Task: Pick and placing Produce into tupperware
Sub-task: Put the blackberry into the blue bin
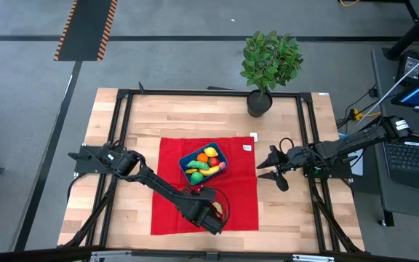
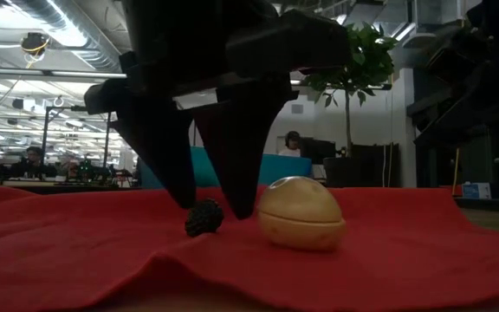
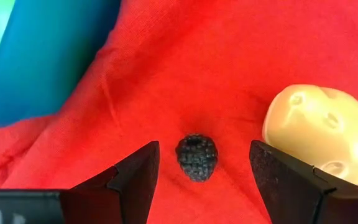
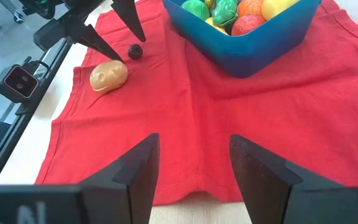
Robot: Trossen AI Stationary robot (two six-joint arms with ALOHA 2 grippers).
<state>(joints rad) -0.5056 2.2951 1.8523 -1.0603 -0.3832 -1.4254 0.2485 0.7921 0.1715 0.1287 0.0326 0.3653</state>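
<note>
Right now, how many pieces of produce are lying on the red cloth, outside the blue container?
2: a dark berry between the open left gripper's fingers, and a tan potato beside it. Others may be hidden.

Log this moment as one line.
left gripper: open, straddling blackberry on red cloth | potato: beside | right gripper: open, waiting | tupperware: holds produce

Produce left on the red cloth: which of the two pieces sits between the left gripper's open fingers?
The small dark blackberry, flanked by the left gripper. The larger tan potato lies just outside one finger; the rest are in the blue container.
</note>
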